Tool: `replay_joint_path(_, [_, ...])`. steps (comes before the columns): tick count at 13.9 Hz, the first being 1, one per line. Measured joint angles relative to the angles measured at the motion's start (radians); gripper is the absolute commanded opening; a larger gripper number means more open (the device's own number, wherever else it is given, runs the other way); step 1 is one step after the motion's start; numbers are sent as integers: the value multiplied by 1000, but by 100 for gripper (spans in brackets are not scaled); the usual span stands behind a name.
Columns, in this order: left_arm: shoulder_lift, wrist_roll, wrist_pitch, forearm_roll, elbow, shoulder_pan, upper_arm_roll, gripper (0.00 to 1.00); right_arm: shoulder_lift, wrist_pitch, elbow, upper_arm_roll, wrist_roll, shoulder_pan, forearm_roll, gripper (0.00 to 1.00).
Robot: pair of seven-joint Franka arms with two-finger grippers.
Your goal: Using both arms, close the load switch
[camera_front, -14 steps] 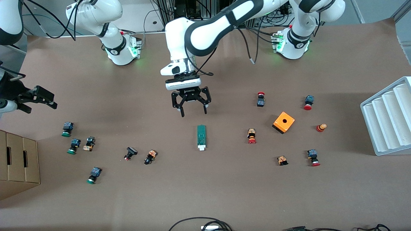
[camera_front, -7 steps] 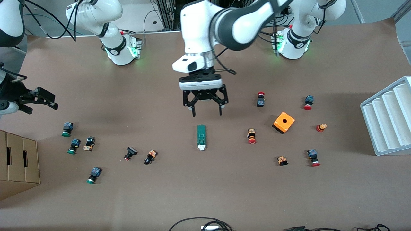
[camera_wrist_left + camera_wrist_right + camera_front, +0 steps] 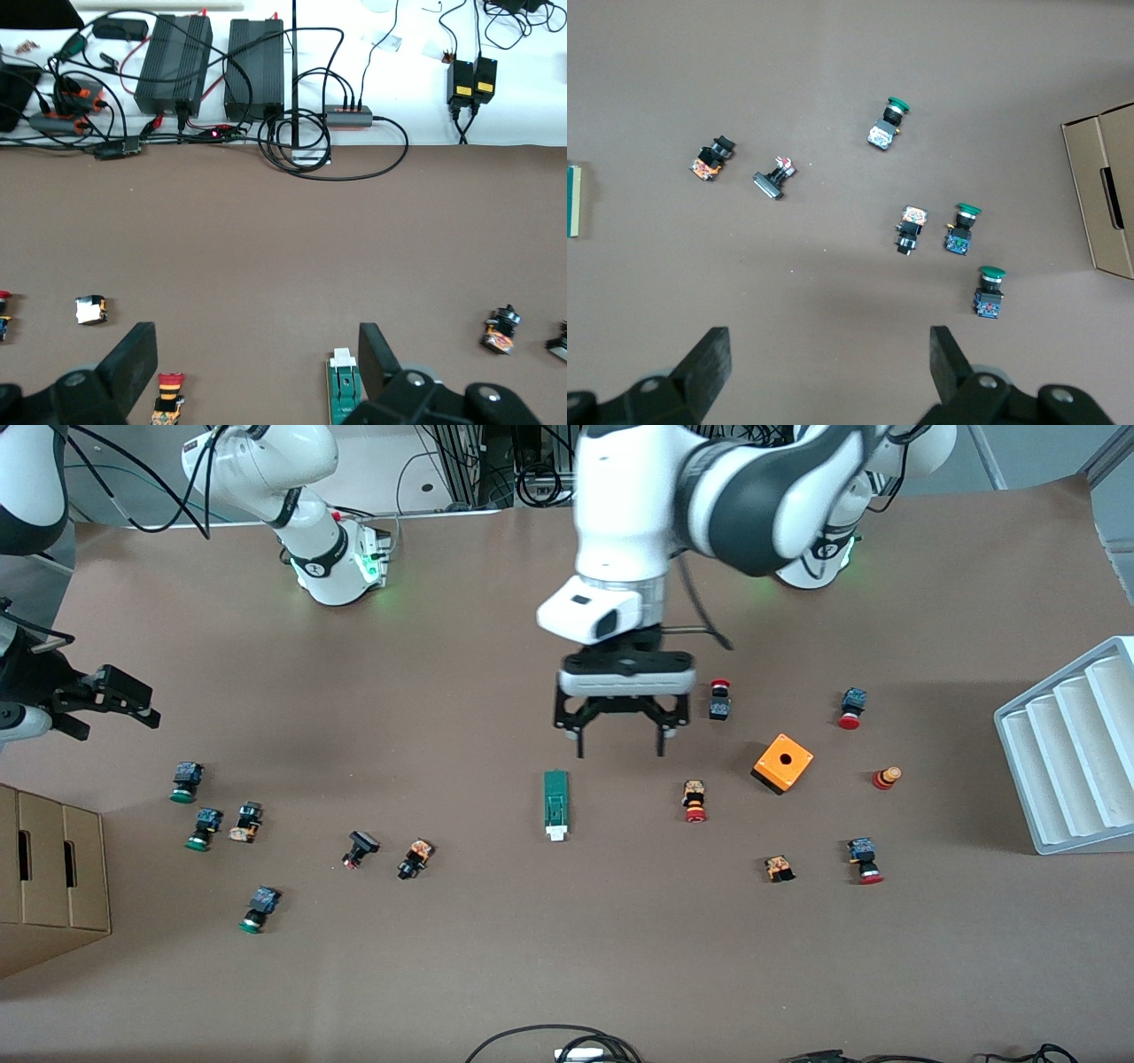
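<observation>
Brown paper covers the table [image 3: 567, 957], on which small parts lie scattered. Nearest the front camera, toward the right arm's end, lies a green-capped push button [image 3: 258, 909], and toward the left arm's end a red-capped push button [image 3: 863, 861] with a small orange-and-black part [image 3: 779, 867] beside it. A cardboard box [image 3: 49, 872] stands at the table edge at the right arm's end.

Farther up, near the table's middle, the load switch [image 3: 555, 804] lies flat, a narrow green bar with its white end piece toward the front camera; no gripper touches it. In the left wrist view, the switch's white end [image 3: 342, 382] shows just beside one finger [image 3: 376, 350] of the left gripper. A second red-capped button [image 3: 694, 801] lies beside the switch toward the left arm's end, and the orange box [image 3: 783, 763] with a round hole lies slightly farther.

The left gripper [image 3: 620, 746] hangs over bare table between the switch and the red-capped button, fingers spread wide and holding nothing. The right gripper [image 3: 111, 695] waits over the table edge at the right arm's end, its fingers [image 3: 709, 359] likewise parted and empty, with three green-capped buttons [image 3: 961, 217] below it. A white ridged tray [image 3: 1067, 748] stands at the left arm's end.
</observation>
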State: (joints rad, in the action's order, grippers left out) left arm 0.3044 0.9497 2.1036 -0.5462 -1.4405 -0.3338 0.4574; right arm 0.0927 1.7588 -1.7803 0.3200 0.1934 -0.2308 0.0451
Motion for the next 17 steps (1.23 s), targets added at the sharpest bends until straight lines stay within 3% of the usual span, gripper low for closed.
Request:
replay_joint_path(3, [-37,-134,2,107,5,66,-23,100,0,0,1,-1,0,0,0,100])
replay_joint_path(9, [-63,-330,-10,304,5,109,-158,100,0,0,3,-3,0,-6,0,100])
replay_joint_path(13, [-98,-530,-94,436,5,194,-220,100,0,0,3,-3,0,-7,0,100])
replay_joint_path(17, [-105,-585,-175,498,-6,261,-249,100,0,0,3,-3,0,-10,0,100])
